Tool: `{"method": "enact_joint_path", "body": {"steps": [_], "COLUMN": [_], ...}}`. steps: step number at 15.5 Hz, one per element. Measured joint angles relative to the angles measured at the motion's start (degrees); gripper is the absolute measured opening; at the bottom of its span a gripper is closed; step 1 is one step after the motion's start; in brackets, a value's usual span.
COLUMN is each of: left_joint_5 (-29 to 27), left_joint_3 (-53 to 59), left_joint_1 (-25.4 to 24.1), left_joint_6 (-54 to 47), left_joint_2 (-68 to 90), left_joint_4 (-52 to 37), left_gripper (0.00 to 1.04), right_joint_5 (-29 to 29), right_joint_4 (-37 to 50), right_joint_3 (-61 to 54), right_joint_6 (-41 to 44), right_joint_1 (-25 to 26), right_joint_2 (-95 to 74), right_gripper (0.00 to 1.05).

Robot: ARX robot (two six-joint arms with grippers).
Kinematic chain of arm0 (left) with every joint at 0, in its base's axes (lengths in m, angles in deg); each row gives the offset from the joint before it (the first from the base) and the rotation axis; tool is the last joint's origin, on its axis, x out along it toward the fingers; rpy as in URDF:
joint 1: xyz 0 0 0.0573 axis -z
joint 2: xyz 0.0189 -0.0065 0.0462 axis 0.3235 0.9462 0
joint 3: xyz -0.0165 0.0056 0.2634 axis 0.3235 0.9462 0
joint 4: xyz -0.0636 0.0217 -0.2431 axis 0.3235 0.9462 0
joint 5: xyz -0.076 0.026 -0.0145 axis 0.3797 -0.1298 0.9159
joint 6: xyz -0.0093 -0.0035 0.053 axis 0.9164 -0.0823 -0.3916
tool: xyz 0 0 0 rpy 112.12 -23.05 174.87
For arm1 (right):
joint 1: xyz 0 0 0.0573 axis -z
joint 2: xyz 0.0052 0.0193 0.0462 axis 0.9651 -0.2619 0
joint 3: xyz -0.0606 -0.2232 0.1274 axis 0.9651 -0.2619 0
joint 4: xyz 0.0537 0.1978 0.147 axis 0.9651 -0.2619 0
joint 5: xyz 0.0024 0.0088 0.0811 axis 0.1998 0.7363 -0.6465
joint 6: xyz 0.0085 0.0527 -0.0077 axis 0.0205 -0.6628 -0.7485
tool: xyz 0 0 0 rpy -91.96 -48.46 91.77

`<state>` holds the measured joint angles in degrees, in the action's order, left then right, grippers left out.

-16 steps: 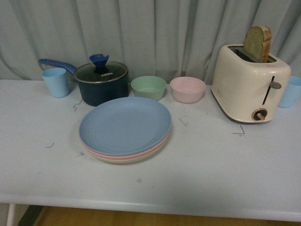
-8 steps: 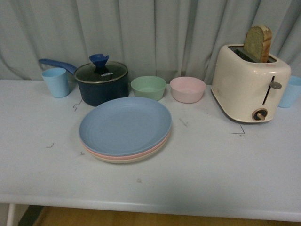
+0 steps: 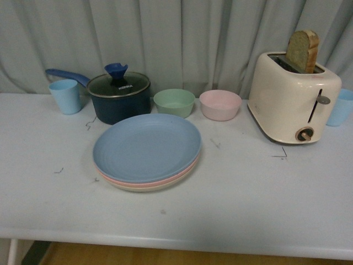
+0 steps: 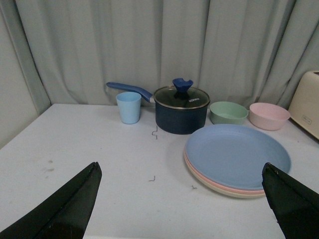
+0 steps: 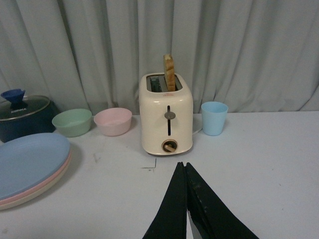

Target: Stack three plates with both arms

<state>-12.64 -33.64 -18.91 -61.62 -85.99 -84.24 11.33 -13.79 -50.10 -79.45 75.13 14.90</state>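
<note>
Three plates lie in one stack on the table. The blue plate (image 3: 146, 146) is on top, the pink plate (image 3: 144, 181) shows as a rim under it, and the beige plate (image 3: 149, 187) is at the bottom. The stack also shows in the left wrist view, blue plate (image 4: 237, 155) uppermost, and at the edge of the right wrist view (image 5: 30, 164). Neither arm shows in the front view. My left gripper (image 4: 182, 174) is open, held back from the stack above bare table. My right gripper (image 5: 183, 167) is shut on nothing, in front of the toaster.
Behind the stack stand a dark blue pot (image 3: 118, 96) with a lid, a green bowl (image 3: 174, 102) and a pink bowl (image 3: 220, 104). A light blue cup (image 3: 65, 96) is at the back left. A cream toaster (image 3: 292, 96) holding toast stands right, another blue cup (image 5: 214, 117) beside it.
</note>
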Motion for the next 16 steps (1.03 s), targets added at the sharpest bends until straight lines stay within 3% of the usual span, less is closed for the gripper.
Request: {"method": "enact_joint_path", "body": {"steps": [5, 7, 13, 16], "left_joint_5": [0.0, 0.0, 0.0, 0.0], "left_joint_3": [0.0, 0.0, 0.0, 0.0], "left_joint_1": [0.0, 0.0, 0.0, 0.0], "left_joint_6": [0.0, 0.0, 0.0, 0.0], "left_joint_2": [0.0, 0.0, 0.0, 0.0], "left_joint_4": [0.0, 0.0, 0.0, 0.0], "left_gripper": [0.98, 0.98, 0.98, 0.98], "right_joint_5": [0.0, -0.2, -0.2, -0.2], "right_joint_4": [-4.2, -13.5, -14.2, -14.2], "right_joint_3": [0.0, 0.0, 0.0, 0.0], "right_joint_6": [0.0, 0.0, 0.1, 0.1], "right_joint_1": [0.0, 0.0, 0.0, 0.0], "right_joint_2": [4.2, 13.9, 13.8, 13.8], "right_gripper": [0.02, 0.02, 0.04, 0.43]}}
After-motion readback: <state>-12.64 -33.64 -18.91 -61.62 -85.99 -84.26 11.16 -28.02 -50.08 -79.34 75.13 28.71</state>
